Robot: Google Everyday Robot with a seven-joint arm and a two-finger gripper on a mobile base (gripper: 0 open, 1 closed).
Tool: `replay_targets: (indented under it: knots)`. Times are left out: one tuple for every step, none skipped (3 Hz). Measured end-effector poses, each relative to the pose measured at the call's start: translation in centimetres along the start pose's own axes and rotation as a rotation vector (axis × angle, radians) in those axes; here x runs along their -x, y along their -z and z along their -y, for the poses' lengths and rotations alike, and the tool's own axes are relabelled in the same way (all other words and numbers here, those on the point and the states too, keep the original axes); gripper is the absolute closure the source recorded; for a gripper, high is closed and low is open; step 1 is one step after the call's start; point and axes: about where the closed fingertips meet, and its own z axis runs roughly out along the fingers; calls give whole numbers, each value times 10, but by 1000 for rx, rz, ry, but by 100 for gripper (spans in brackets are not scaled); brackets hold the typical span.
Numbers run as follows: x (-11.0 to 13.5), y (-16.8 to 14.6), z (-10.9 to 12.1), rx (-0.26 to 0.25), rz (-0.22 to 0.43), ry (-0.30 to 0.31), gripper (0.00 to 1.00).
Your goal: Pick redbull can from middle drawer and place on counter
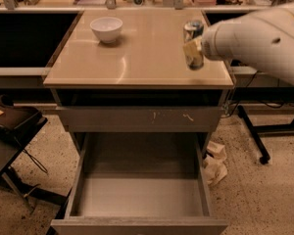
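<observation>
Floor: speckled beige terrazzo floor (269,195).
Left: black table (12,126) on thin metal legs.
Right: black stand leg (252,133); crumpled pale paper (214,161) on the floor.
Back: cluttered long bench (54,8), dark underneath.
Gripper: gripper (192,50) at the counter's (137,58) right side, clamped on the redbull can (193,29).
</observation>
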Motion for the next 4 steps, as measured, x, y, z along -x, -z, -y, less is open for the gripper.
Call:
replay_targets:
  knots:
    - [47,-53,8,14,28,-18,100]
    - [77,-94,22,31,48,-79,100]
    - [81,-116,39,47,64,-176,100]
    - [60,-121,43,75,67,-283,100]
